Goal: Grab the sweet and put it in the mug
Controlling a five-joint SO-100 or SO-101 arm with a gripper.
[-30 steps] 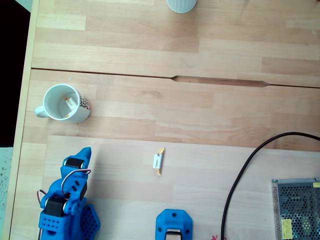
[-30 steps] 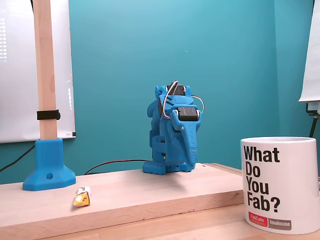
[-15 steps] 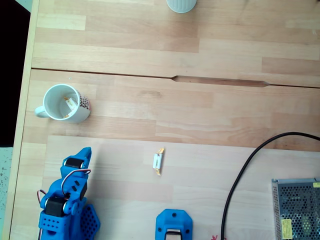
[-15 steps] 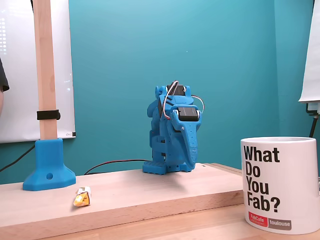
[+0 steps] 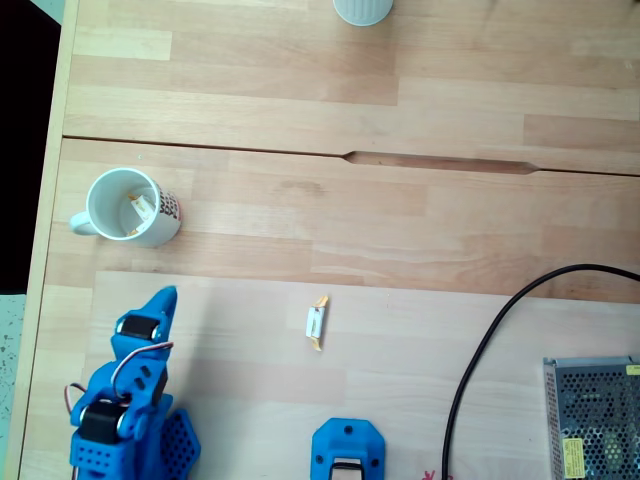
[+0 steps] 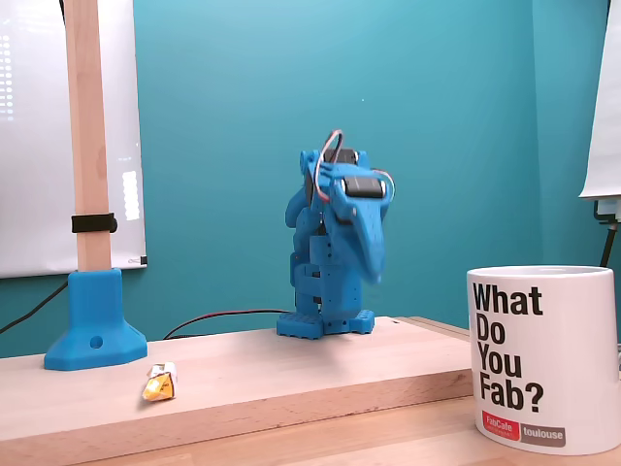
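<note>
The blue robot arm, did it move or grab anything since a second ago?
Yes. The gripper lifted off its rest and swung slightly, holding nothing. The sweet stayed on the table, and the mug with another candy inside did not move.

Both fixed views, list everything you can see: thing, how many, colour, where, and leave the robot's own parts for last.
sweet: one, white with yellow-orange ends, on the table mid-bottom.
mug: one, white with dark reddish dots, left in the top-down fixed view, another candy inside.
ribbed cup: one, pale, top edge.
same mug: white, black lettering, near right in the side fixed view.
cable: one, black, right.
mesh box: one, grey, bottom right.
post base: one, blue, holding a wooden post.
table: one, light wood.
gripper: one, blue, bottom left, looks shut.
</note>
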